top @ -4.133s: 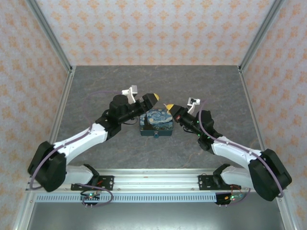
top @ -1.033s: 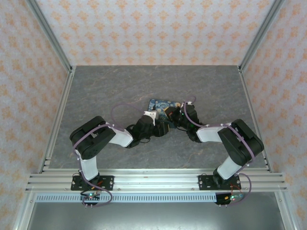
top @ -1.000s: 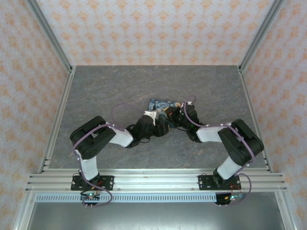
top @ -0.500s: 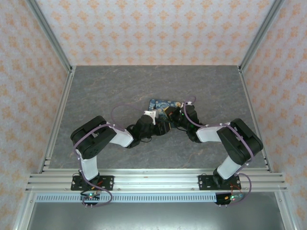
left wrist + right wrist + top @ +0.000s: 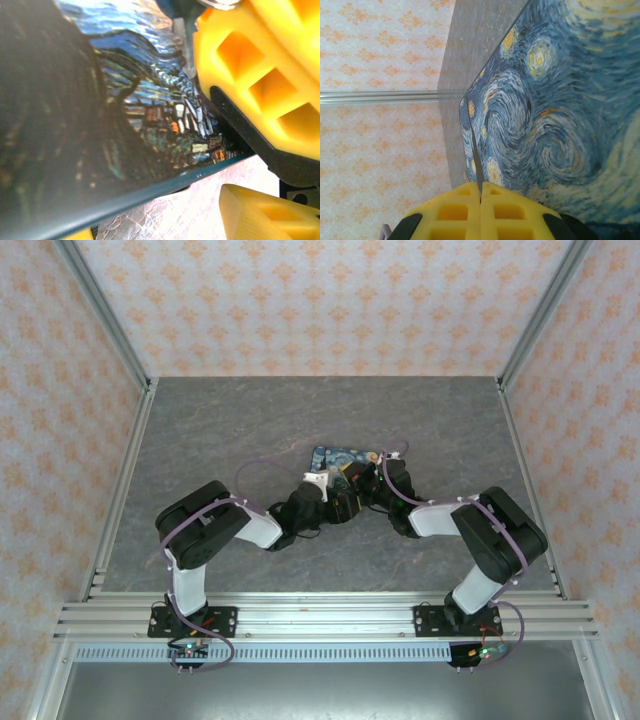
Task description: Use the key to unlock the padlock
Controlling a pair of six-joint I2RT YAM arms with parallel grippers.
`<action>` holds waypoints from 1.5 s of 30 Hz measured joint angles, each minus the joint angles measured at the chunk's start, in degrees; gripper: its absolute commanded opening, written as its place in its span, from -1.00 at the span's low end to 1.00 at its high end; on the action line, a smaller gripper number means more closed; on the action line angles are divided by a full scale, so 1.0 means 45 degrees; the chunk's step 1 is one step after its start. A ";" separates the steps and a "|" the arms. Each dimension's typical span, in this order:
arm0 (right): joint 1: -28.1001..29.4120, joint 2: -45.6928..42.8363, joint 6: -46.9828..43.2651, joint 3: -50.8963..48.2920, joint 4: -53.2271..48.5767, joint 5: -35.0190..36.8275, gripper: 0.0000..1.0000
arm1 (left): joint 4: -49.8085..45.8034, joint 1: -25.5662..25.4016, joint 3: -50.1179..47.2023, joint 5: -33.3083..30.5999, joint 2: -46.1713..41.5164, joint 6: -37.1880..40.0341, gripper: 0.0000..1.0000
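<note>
The box, a flat square case with a starry-night print, lies mid-table with both grippers crowding its near side. My left gripper is open. In the left wrist view its fingers straddle the box's dark teal edge, and the right fingertip stands off it over bare table. My right gripper is shut on the key, whose thin grey shaft sticks out edge-on between the pressed yellow fingers, across the box's painted face. The key's head is hidden in the grip.
The grey stone-patterned table stretches around the box on all sides. Aluminium frame posts and patterned walls close it in. A metal rail carrying both arm bases runs along the near edge.
Four seconds ago the box lay nearer and the arms reached out to it; it now lies farther back with both arms folded low. In the last half second the left jaws widened.
</note>
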 measured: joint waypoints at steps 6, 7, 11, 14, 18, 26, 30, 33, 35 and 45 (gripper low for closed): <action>-0.0005 0.0019 0.0000 0.0000 0.0049 0.0000 -1.00 | 0.0267 -0.0005 0.0073 0.0053 0.0170 -0.0175 0.18; -0.0010 0.0024 0.0005 0.0000 0.0053 0.0000 -1.00 | 0.0369 -0.0005 0.0039 0.0073 0.0175 -0.0296 0.18; -0.0010 0.0039 0.0000 0.0000 0.0068 0.0000 -1.00 | 0.1044 -0.0024 -0.0335 0.0112 0.0180 -0.0952 0.17; -0.0010 0.0044 0.0000 0.0000 0.0092 0.0000 -1.00 | 0.1467 -0.0029 -0.0525 0.0112 0.0180 -0.1399 0.16; -0.0015 0.0044 0.0010 -0.0019 0.0141 0.0005 -1.00 | 0.2239 -0.0029 -0.0646 0.0107 0.0384 -0.1977 0.15; -0.0034 0.0044 0.0010 -0.0073 0.0243 0.0000 -1.00 | 0.2924 -0.0029 -0.0763 0.0044 0.0685 -0.2735 0.09; -0.0034 0.0053 0.0015 -0.0073 0.0272 0.0000 -1.00 | 0.3152 -0.0034 -0.0738 -0.0146 0.0855 -0.2817 -0.03; -0.0034 0.0078 0.0049 -0.0073 0.0330 0.0000 -1.00 | 0.3317 -0.0112 -0.0724 -0.0437 0.0967 -0.2841 -0.13; -0.0034 0.0078 0.0053 -0.0078 0.0340 0.0000 -1.00 | 0.3390 -0.0155 -0.0724 -0.0641 0.1020 -0.2851 -0.18; -0.0039 0.0117 0.0107 -0.0078 0.0427 0.0000 -1.00 | 0.3390 -0.0359 -0.0767 -0.1171 0.0957 -0.2890 0.13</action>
